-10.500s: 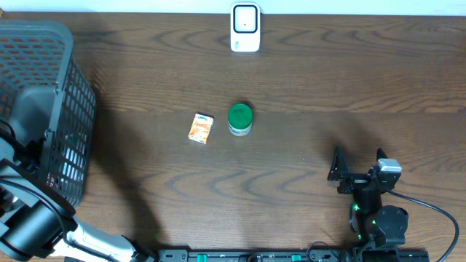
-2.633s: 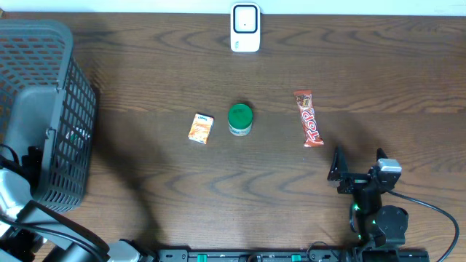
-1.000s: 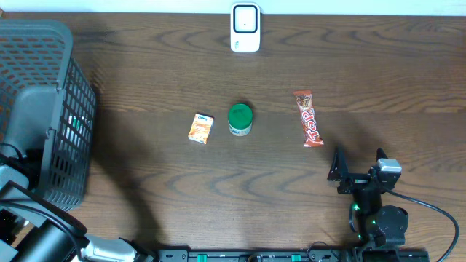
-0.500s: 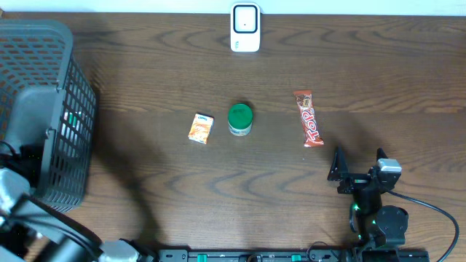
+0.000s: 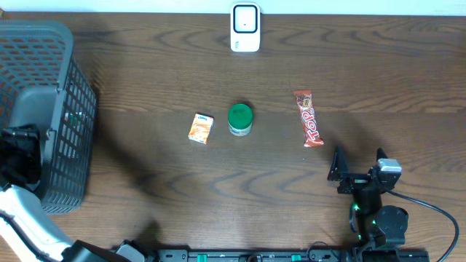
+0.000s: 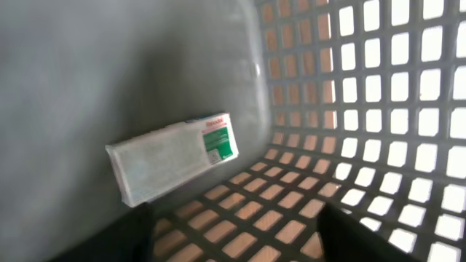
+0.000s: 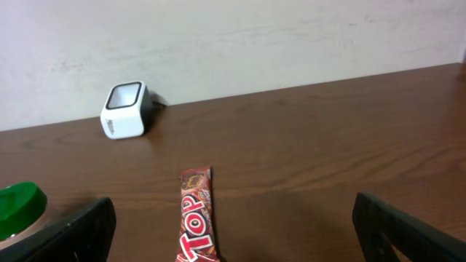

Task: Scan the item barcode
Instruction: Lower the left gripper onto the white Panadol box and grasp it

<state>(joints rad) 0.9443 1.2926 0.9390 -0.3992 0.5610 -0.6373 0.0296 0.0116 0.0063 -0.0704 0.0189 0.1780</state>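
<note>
My left gripper [image 6: 237,240] is down inside the grey mesh basket [image 5: 69,87], open, with nothing between its dark fingers [image 6: 109,236]. A white box with a green label [image 6: 175,156] lies loose on the basket floor just ahead of them. The white scanner [image 5: 245,28] stands at the table's far edge. On the table lie an orange packet [image 5: 200,128], a green-lidded jar [image 5: 240,118] and a red TOP candy bar [image 5: 309,118]. My right gripper [image 5: 359,164] rests open near the front right, with the candy bar [image 7: 198,218] a little ahead of it and apart from it.
The basket walls [image 6: 378,109] close in around my left gripper on the right and ahead. The scanner [image 7: 125,110] stands against a pale wall. The green lid [image 7: 18,200] shows at the left edge of the right wrist view.
My left arm has shifted within the basket, and its dark body now lies farther up the basket's left side. The items on the table and the right arm have not moved.
</note>
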